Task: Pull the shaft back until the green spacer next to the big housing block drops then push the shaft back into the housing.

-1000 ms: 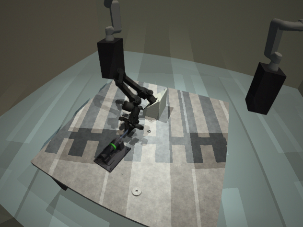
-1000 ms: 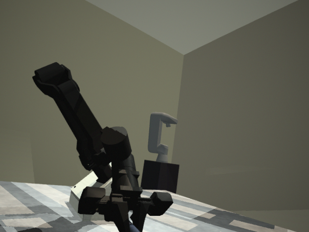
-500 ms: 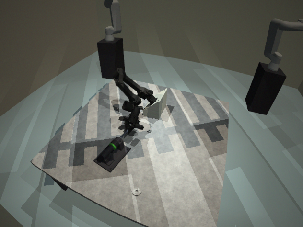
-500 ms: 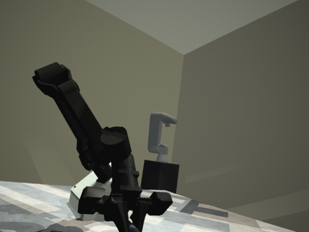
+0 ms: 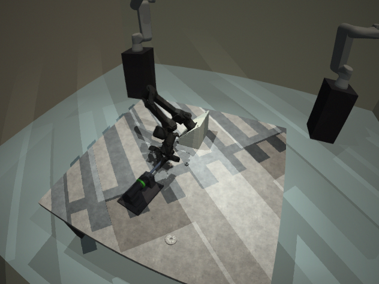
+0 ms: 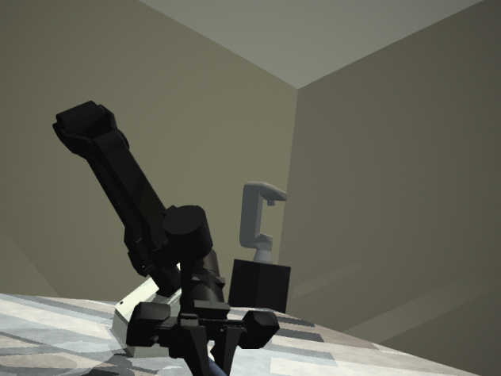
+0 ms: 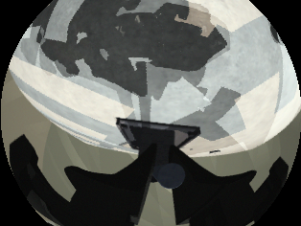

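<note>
The black housing block (image 5: 131, 193) stands on a dark base plate (image 5: 156, 191) (image 7: 126, 123) in the top view. The bright green spacer (image 5: 141, 183) is upright in line with the shaft, beside the big housing block, above the plate. A dark support (image 5: 149, 177) stands on the other side of it; other spacers cannot be told apart. The blue-grey shaft (image 5: 156, 168) (image 6: 217, 367) sticks out of the support towards the arm; its round end (image 7: 171, 175) shows in the wrist view. My gripper (image 5: 165, 159) is shut on the shaft near its outer end.
A pale wedge-shaped block (image 5: 190, 139) (image 6: 121, 325) stands behind my gripper, on my left. A small nut-like part (image 5: 186, 163) lies to my left of the fingers. A pale ring (image 5: 167, 241) lies near the front edge. Two grey arms (image 5: 144, 23) (image 5: 340, 50) stand on dark pedestals beyond the table.
</note>
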Motion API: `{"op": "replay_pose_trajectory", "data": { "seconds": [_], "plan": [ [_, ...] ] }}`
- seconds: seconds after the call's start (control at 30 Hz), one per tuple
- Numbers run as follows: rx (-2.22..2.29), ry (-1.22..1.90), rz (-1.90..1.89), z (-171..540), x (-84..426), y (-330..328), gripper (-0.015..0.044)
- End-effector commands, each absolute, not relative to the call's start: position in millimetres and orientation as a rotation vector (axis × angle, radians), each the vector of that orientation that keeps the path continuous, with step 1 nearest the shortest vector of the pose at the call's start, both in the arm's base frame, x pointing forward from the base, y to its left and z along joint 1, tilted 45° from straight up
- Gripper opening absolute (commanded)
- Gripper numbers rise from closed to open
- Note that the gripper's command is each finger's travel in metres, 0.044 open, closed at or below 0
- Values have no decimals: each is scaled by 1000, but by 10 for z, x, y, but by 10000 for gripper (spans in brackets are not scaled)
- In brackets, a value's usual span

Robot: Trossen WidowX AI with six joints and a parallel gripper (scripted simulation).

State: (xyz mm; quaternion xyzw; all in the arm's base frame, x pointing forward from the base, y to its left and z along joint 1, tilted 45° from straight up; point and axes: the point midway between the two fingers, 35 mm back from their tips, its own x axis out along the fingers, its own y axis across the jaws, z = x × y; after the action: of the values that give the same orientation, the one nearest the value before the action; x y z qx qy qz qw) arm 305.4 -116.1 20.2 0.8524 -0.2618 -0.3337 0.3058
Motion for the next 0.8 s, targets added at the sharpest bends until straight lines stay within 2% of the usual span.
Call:
{"op": "replay_pose_trajectory", "data": {
  "seconds": [0.0,0.77],
  "plan": [
    [2260,-694,-881,203,3044,-1157,0],
    [2260,-694,-881,199,3023,-1152,0]
  ]
}}
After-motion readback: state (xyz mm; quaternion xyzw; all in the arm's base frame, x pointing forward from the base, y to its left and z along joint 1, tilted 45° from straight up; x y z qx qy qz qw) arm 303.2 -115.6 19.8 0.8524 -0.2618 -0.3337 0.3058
